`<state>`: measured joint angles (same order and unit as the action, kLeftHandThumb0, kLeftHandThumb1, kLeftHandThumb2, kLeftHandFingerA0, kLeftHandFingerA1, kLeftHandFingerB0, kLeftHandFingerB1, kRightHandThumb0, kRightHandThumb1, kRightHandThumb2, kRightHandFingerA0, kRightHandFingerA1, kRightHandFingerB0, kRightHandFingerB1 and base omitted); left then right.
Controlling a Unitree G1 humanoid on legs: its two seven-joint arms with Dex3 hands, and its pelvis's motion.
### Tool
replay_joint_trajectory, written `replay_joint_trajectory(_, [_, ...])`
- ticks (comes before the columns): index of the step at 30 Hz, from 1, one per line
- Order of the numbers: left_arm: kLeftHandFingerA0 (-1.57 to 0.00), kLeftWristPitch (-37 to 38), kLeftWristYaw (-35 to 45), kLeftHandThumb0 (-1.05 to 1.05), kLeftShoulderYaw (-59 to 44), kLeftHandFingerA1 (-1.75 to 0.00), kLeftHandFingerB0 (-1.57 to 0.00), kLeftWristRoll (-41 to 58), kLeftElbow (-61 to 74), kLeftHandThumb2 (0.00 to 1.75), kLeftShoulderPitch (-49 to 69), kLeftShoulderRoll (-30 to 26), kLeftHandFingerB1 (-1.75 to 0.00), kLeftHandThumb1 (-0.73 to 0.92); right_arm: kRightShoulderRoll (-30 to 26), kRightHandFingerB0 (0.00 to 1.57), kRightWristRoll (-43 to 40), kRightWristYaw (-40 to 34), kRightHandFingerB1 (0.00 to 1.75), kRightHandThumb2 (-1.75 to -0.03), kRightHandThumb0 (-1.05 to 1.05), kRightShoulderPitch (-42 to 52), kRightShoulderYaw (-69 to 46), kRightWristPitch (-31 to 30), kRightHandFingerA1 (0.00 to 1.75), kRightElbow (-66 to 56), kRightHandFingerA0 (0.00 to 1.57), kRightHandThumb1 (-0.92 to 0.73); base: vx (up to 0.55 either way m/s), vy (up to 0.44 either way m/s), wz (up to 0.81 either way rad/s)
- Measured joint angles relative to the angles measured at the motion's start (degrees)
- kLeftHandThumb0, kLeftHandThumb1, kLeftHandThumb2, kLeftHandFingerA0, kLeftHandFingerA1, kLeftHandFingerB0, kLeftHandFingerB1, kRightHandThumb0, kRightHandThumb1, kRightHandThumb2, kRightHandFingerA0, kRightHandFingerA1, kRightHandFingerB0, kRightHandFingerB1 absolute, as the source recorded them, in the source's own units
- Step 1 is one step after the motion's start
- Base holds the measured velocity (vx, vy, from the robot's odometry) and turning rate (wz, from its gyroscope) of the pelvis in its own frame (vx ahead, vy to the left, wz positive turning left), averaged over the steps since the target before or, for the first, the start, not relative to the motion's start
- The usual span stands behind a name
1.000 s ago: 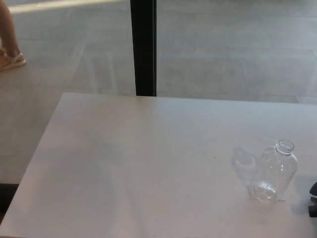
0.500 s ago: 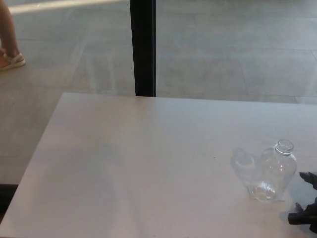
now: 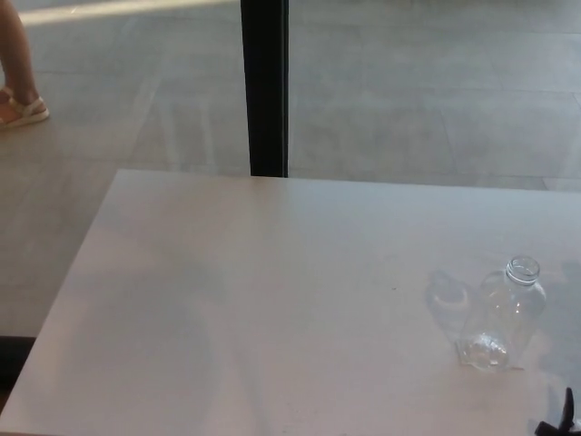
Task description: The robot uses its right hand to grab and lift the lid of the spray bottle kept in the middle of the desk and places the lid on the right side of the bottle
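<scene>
Half a second back you had the right hand reaching in beside the bottle, with fingers showing well up the right edge of the picture; now it has risen, and only a thin black tip and a bit of dark shape show at the bottom right corner. You cannot tell from so little whether its fingers are spread or closed, nor whether it has anything in them. Your left hand does not show at all.

Nearest you on the desk, a pale, plain surface that fills the lower half of the view, stands the clear spray bottle. It sits toward the right side of the desk rather than the middle, upright as far as you can judge from above. Its round neck is open at the top, with no lid on it, and it has not shifted from where it stood before. A faint pale shadow or reflection lies on the desk just left of the bottle. The bottle and the tip of the hand are apart, the hand lower in the view and to the right of it.

Past the far edge of the desk you see grey floor. A dark upright post rises from behind the desk edge to the top of the picture. At the far left edge a person's leg and sandalled foot stand on that floor, where they were before.
</scene>
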<state>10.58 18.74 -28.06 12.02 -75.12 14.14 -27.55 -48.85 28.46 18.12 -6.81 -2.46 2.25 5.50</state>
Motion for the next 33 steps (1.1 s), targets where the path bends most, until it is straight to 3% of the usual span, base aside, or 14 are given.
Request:
replay_joint_trajectory(4, [-0.62,0.00,0.00,-0.76,0.00,-0.46,-0.45,0.01,0.00,0.62,-0.01,0.00,-0.38,0.73,-3.11,0.00,-2.82,2.66,0.09,-0.96,-1.02,1.35,-7.35,-0.24,0.00,0.99,0.00,-0.52,0.00,0.000,0.00])
replay_joint_trajectory(5, [-0.63,0.00,0.01,-0.79,0.00,-0.48,-0.46,0.01,0.00,0.62,-0.02,0.00,-0.38,0.74,-3.61,0.00,-3.47,3.09,0.30,-0.62,-1.03,1.81,-9.31,-0.25,0.00,1.46,0.00,-0.66,0.00,0.000,0.00])
replay_joint_trajectory(6, [-0.63,0.00,0.01,-0.78,0.00,-0.47,-0.46,0.01,0.00,0.62,0.00,0.01,-0.38,0.73,-3.94,0.04,-4.05,3.40,0.17,-0.97,-0.99,2.19,-11.14,-0.32,0.04,1.90,0.00,-0.56,0.00,0.000,0.00])
replay_joint_trajectory(7, [-0.63,0.00,0.01,-0.78,0.00,-0.47,-0.46,0.00,0.00,0.62,0.00,0.01,-0.38,0.73,-4.09,0.04,-4.59,3.65,0.17,-0.97,-0.99,2.62,-13.18,-0.41,0.04,2.35,0.00,-0.56,0.00,0.000,0.00])
replay_joint_trajectory(8, [-0.63,0.00,0.02,-0.80,0.00,-0.47,-0.47,0.00,0.01,0.62,-0.02,0.02,-0.38,0.73,-4.10,0.08,-5.00,3.84,0.33,-0.59,-0.83,2.90,-14.53,-0.47,0.06,2.77,0.00,-0.62,0.00,0.000,0.00])
replay_joint_trajectory(10, [-0.62,0.00,0.02,-0.76,0.00,-0.45,-0.44,0.00,0.01,0.63,-0.02,0.05,-0.37,0.74,-4.11,0.08,-6.28,4.11,0.37,-0.90,-0.74,3.83,-18.54,-0.72,0.20,3.83,0.01,-0.49,0.00,0.000,0.00])
replay_joint_trajectory(11, [-0.62,0.00,0.02,-0.76,0.00,-0.45,-0.44,0.00,0.01,0.63,-0.05,0.07,-0.37,0.74,-4.11,0.08,-6.68,4.12,0.37,-0.90,-0.74,4.25,-19.98,-0.75,0.20,4.28,0.01,-0.49,0.00,0.000,0.00])
replay_joint_trajectory(12, [-0.64,0.00,0.02,-0.78,0.00,-0.46,-0.45,0.01,0.00,0.63,-0.12,0.10,-0.38,0.73,-4.10,0.22,-7.16,4.11,0.30,-0.58,-0.69,4.78,-21.63,-0.73,0.35,4.99,0.00,-0.60,0.00,0.000,0.00])
replay_joint_trajectory(18, [-0.64,-0.01,0.02,-0.78,0.00,-0.47,-0.47,0.01,-0.02,0.63,-0.30,0.28,-0.38,0.74,-2.45,0.22,-10.70,3.75,0.29,-0.60,-0.53,7.17,-31.24,-0.69,0.33,10.61,0.06,-0.63,0.00,0.000,0.00])
replay_joint_trajectory(19, [-0.62,-0.01,0.01,-0.79,0.00,-0.46,-0.45,0.00,-0.02,0.63,-0.30,0.28,-0.38,0.74,-1.89,0.11,-11.17,3.60,0.32,-0.75,-0.56,7.29,-32.54,-0.70,0.33,11.54,0.02,-0.64,0.00,0.000,0.00])
replay_joint_trajectory(25, [-0.62,-0.01,0.02,-0.78,0.00,-0.45,-0.46,0.01,0.00,0.63,-0.36,0.33,-0.37,0.74,3.24,0.14,-15.31,1.56,0.39,-0.60,-0.46,7.38,-42.01,-1.01,0.48,20.26,0.01,-0.68,0.00,0.000,0.00])
replay_joint_trajectory(27, [-0.62,-0.01,0.02,-0.77,0.00,-0.46,-0.45,0.00,0.00,0.63,-0.36,0.34,-0.38,0.74,5.10,0.08,-16.62,0.80,0.41,-0.78,-0.53,7.26,-44.88,-1.15,0.42,23.43,0.02,-0.66,0.00,0.000,0.00])
replay_joint_trajectory(32, [-0.61,-0.01,0.02,-0.78,-0.05,-0.49,-0.47,0.03,0.00,0.63,-0.35,0.35,-0.39,0.75,11.25,0.11,-20.24,-1.83,0.38,-0.62,-0.54,7.13,-51.62,-1.71,0.55,31.89,0.08,-0.73,0.00,0.000,0.00])
replay_joint_trajectory(33, [-0.61,-0.01,0.02,-0.78,-0.09,-0.50,-0.47,0.05,0.00,0.63,-0.37,0.35,-0.40,0.75,12.86,0.08,-21.01,-2.39,0.44,-0.81,-0.56,7.20,-52.82,-1.70,0.55,33.91,0.06,-0.63,0.00,0.000,0.00])
